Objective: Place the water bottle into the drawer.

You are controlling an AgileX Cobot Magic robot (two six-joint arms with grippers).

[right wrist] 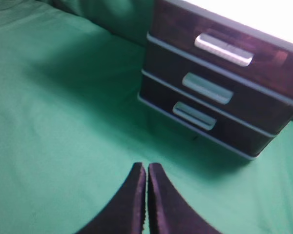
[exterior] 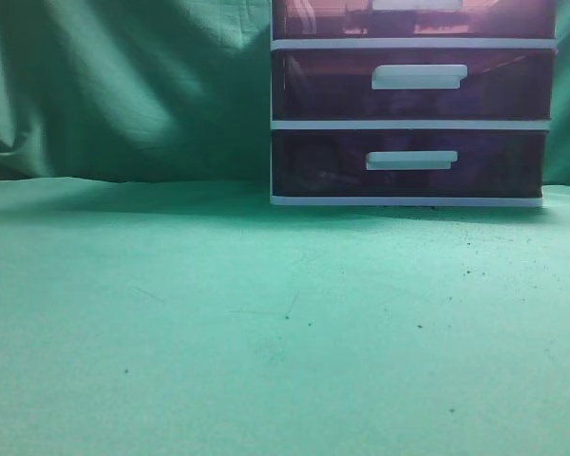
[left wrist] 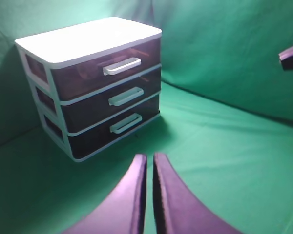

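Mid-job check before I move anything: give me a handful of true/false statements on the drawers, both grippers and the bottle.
1. All three drawers of the drawer unit are shut. True.
2. The left gripper holds the water bottle. False: its fingers are closed together on nothing, and no bottle shows in any view.
3. The right gripper is wide open. False: its fingers are together.
4. The top drawer has a white bar handle. True.
5. The unit stands on a green cloth. True.

Green cloth covers the table and backdrop. Two darker purple drawers, stacked, white-handled, stand at 1 o'clock, exterior view.
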